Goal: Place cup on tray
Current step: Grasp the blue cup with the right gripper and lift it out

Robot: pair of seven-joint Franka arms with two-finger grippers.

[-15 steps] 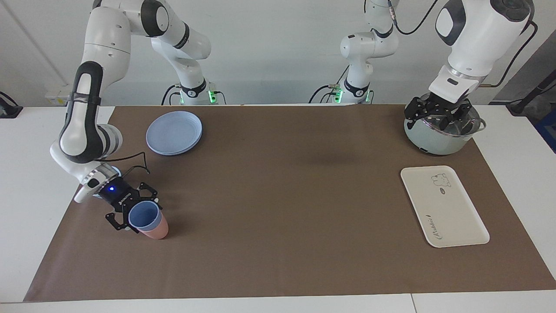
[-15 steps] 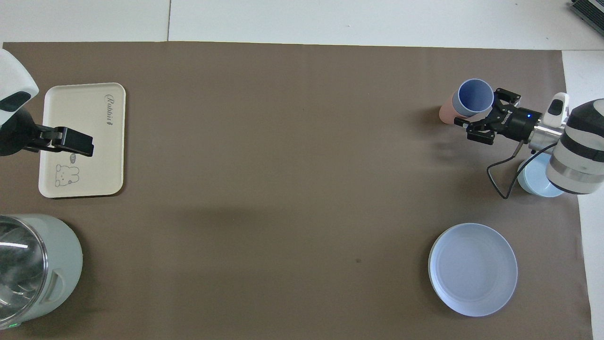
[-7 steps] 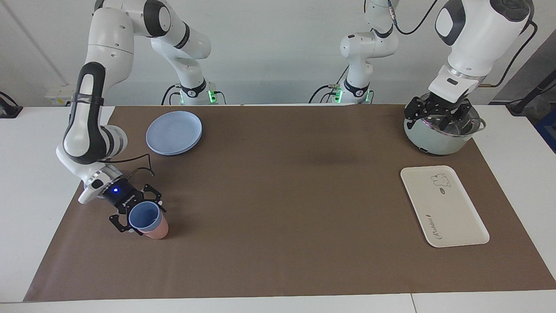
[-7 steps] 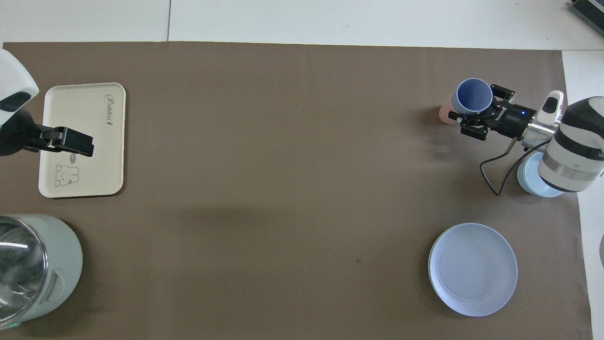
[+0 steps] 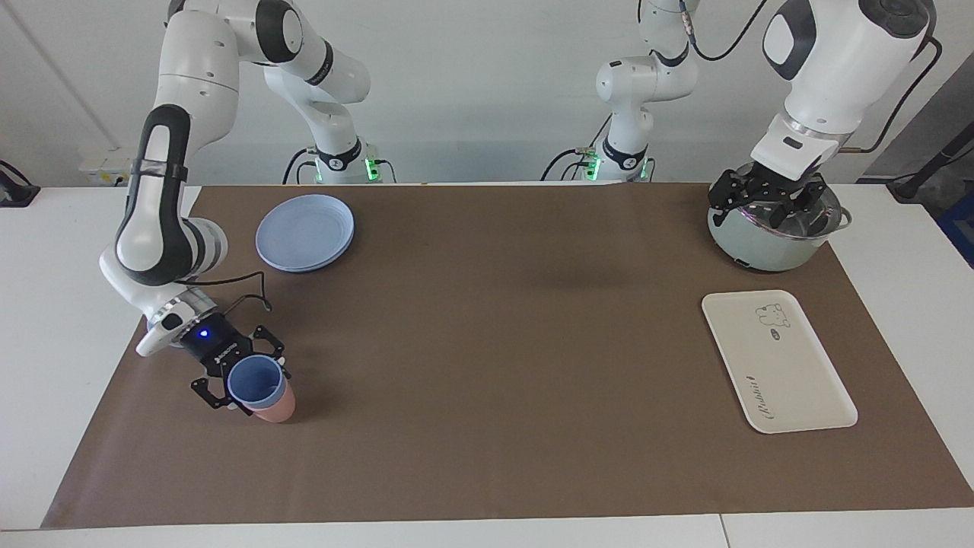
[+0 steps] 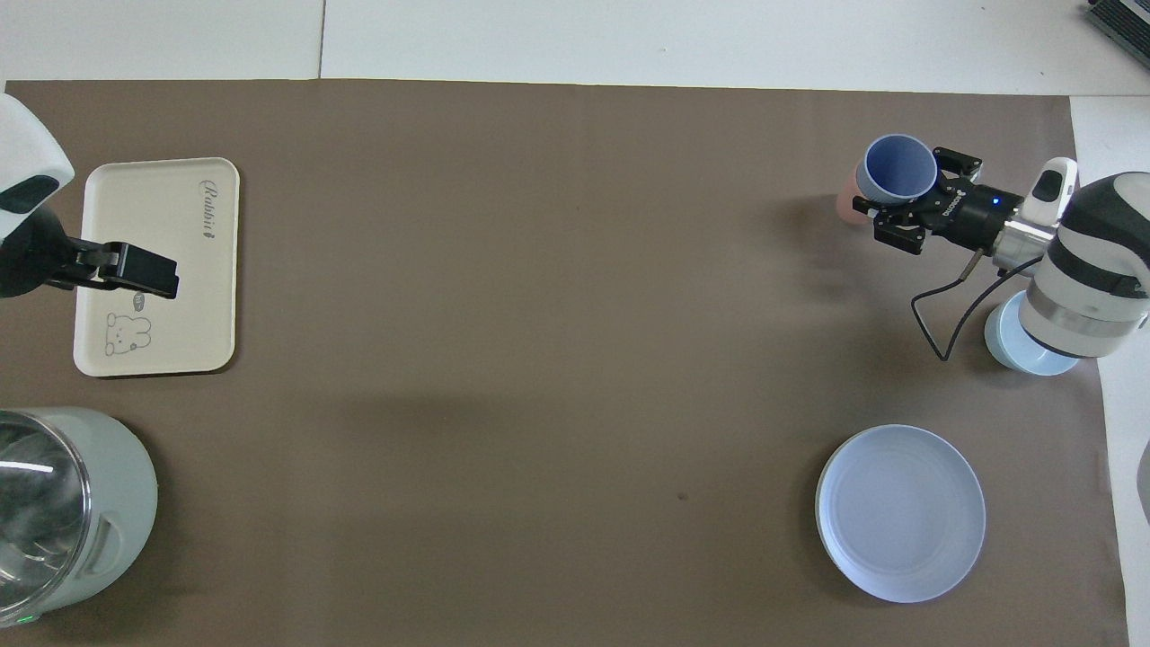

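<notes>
The right gripper (image 5: 245,378) is closing its fingers around the periwinkle-blue cup (image 5: 255,380) near the corner of the brown mat (image 5: 487,365) at the right arm's end, on the edge farthest from the robots. The cup is sitting nested in a salmon-pink cup (image 5: 275,407), tilted and partly raised out of it, with its mouth showing clearly from overhead (image 6: 898,168). A light-blue bowl (image 6: 1024,341) is lying under the right arm's wrist, and a round blue plate (image 5: 305,232) is resting toward the robots' edge at the same end. At the left arm's end, the cream-white tray (image 5: 778,361) is lying bare beside the mat's edge. The left arm is waiting, its gripper (image 5: 767,199) hanging with fingers spread over the tray, away from the pale-green pot (image 5: 761,243) in the corner nearest the robots.
</notes>
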